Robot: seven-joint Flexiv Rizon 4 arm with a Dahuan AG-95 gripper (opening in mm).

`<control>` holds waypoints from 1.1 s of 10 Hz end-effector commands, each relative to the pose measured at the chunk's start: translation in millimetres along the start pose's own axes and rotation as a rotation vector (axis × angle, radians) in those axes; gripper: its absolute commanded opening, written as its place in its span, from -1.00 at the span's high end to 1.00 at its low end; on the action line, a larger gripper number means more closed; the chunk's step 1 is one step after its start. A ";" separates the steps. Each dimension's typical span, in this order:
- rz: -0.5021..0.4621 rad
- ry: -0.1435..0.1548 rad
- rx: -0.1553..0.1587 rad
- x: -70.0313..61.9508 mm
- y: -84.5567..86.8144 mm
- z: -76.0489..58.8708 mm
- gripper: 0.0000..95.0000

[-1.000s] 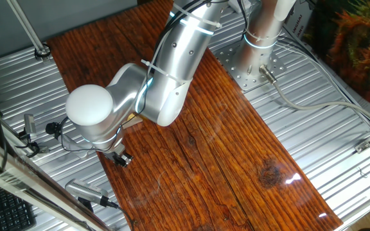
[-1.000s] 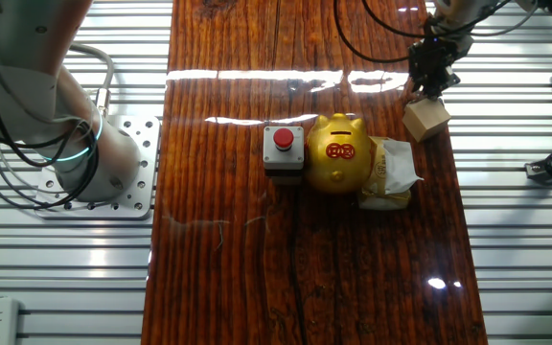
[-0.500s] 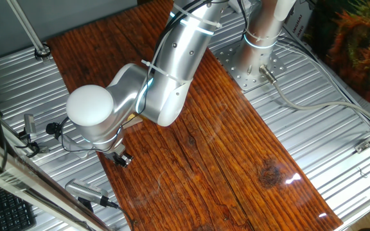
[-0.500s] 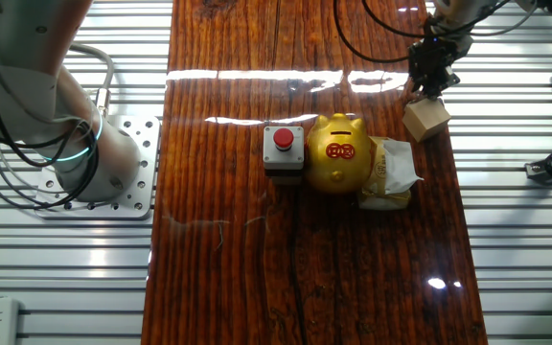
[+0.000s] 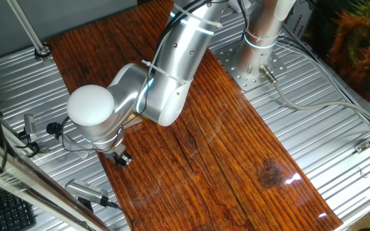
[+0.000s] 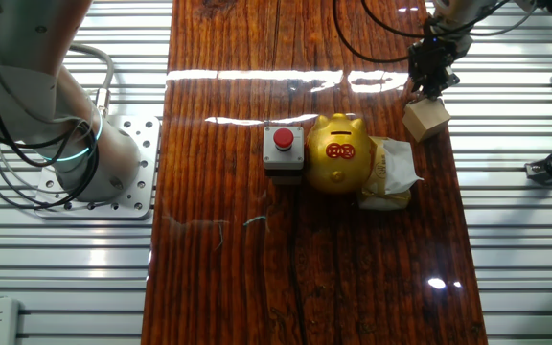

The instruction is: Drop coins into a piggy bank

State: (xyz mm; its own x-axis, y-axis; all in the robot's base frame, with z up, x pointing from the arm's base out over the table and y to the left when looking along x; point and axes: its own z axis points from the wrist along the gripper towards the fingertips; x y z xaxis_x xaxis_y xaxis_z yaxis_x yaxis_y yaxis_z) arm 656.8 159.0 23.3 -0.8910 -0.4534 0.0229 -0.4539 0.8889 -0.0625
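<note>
The shiny gold piggy bank [image 6: 338,153] stands in the middle of the dark wooden board, snout toward the far end. My gripper [image 6: 423,88] hangs at the far right of the board, its dark tips just above the top left corner of a light wooden block [image 6: 426,120]. The tips are too small and dark to tell whether they are open or shut. No coin is visible. In the one fixed view my arm hides the bank, and only the gripper's end [image 5: 122,158] shows below the white joint cap.
A white-topped box with a red button [image 6: 284,150] touches the bank's left side. A crumpled pale wrapper [image 6: 389,174] lies against its right side. The arm's base plate [image 6: 123,168] sits left of the board. Ribbed metal table surface lies on both sides.
</note>
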 end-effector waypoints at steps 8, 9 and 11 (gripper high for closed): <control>0.007 0.024 0.035 0.0 0.4 3.1 0.60; 0.009 0.031 0.041 -0.2 1.3 2.4 0.60; 0.009 0.032 0.041 -0.8 1.6 1.0 0.60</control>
State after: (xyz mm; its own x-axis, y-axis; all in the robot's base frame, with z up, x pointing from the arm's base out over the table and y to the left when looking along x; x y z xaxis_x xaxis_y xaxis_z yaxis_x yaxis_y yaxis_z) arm 657.4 160.1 21.0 -0.8942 -0.4442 0.0551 -0.4476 0.8884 -0.1022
